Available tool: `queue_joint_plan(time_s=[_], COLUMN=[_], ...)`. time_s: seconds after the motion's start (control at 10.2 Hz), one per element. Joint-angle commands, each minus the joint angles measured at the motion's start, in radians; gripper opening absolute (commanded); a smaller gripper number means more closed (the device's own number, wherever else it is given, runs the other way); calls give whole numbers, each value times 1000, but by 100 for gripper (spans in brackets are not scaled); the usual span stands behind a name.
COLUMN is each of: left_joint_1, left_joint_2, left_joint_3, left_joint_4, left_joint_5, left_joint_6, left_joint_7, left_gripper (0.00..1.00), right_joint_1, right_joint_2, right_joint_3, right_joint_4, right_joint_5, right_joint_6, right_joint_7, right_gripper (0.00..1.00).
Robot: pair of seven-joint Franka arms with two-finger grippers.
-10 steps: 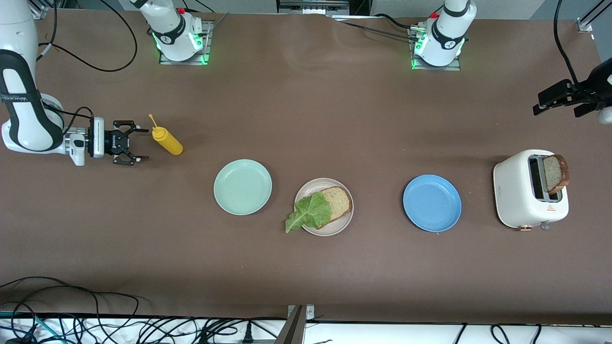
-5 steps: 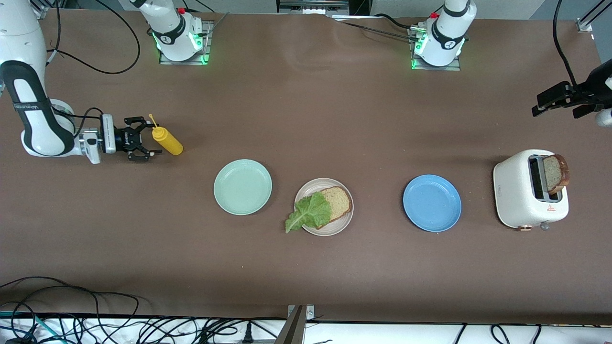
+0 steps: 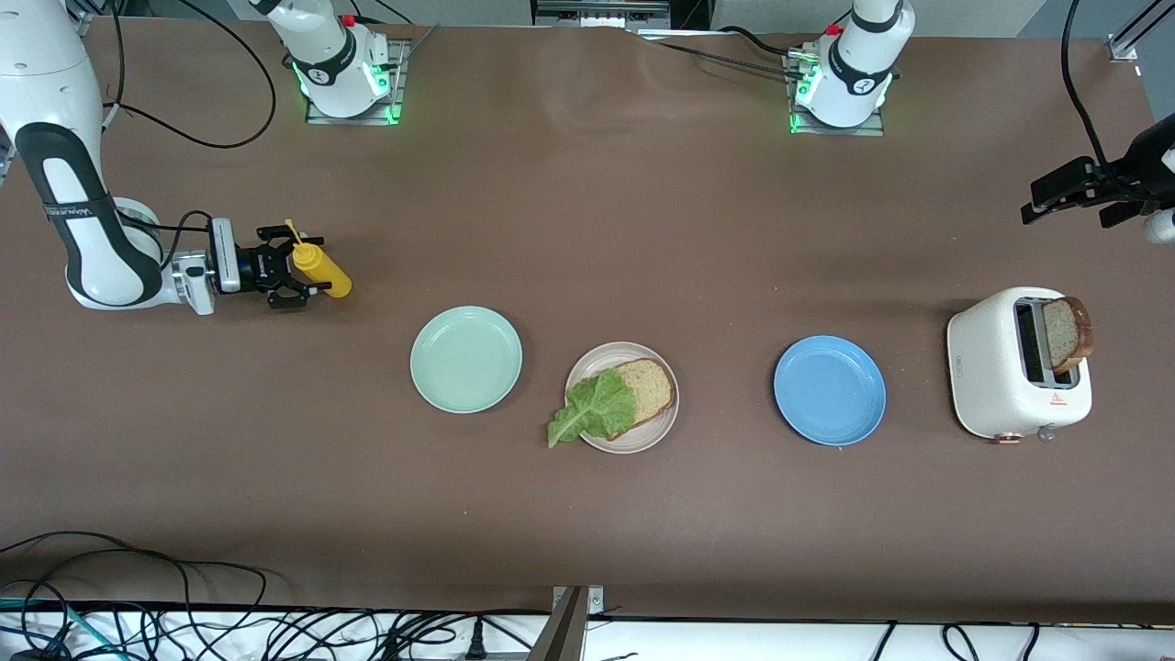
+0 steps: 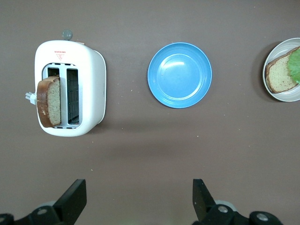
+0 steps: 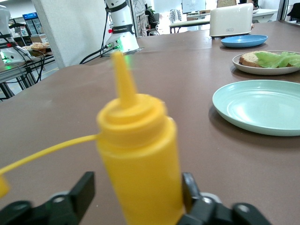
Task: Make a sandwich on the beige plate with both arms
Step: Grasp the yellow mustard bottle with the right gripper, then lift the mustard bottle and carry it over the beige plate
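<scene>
So the beige plate (image 3: 624,436) is parked on the counter (image 3: 587,229) between a mint-green plate (image 3: 465,359) and a blue plate (image 3: 829,390). One bread slice (image 3: 650,387) is laid on it, partly covered by the lettuce leaf (image 3: 595,409), whose stem end is hung over the rim toward the mint-green plate. The second bread slice (image 3: 1068,332) is stood up in a slot of the white toaster (image 3: 991,376) at the left arm's end of the counter. At the right arm's end, the right gripper (image 3: 298,274) is set low around a yellow squeeze bottle (image 3: 320,268), a finger placed on either side; whether the bottle is actually pinched can't be told. The left gripper (image 3: 1074,195) is held up over the counter near the toaster, spread wide with nothing in it, just waiting.
</scene>
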State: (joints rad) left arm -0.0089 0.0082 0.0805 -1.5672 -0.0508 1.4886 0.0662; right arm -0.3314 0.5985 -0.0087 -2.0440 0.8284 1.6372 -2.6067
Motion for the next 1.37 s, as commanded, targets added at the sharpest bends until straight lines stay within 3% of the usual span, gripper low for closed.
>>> queue_joint_plan(time_s=[0.0, 0.2, 0.49, 0.78, 1.27], left_joint_1=[6, 6, 6, 12, 18], left_joint_2=[9, 9, 9, 9, 18], left_joint_3=[-1, -1, -1, -1, -1], left_joint_4=[18, 18, 18, 18, 18], left_joint_5=[-1, -1, -1, -1, -1], left_joint_6=[-1, -1, -1, -1, 12], left_joint_7=[18, 18, 18, 18, 18], left_gripper=[100, 100, 100, 100, 100], right_joint_1=[-15, -11, 53, 230, 549], right_joint_2=[-2, -9, -52, -62, 16], right_joint_3=[9, 39, 70, 69, 69], right_joint_4=[10, 39, 134, 351, 657], right_joint_5=[63, 78, 13, -303, -691], right_joint_6=[4, 39, 139, 156, 148], right_joint_7=[-7, 130, 450, 910, 1410], right_gripper=[4, 0, 0, 0, 0])
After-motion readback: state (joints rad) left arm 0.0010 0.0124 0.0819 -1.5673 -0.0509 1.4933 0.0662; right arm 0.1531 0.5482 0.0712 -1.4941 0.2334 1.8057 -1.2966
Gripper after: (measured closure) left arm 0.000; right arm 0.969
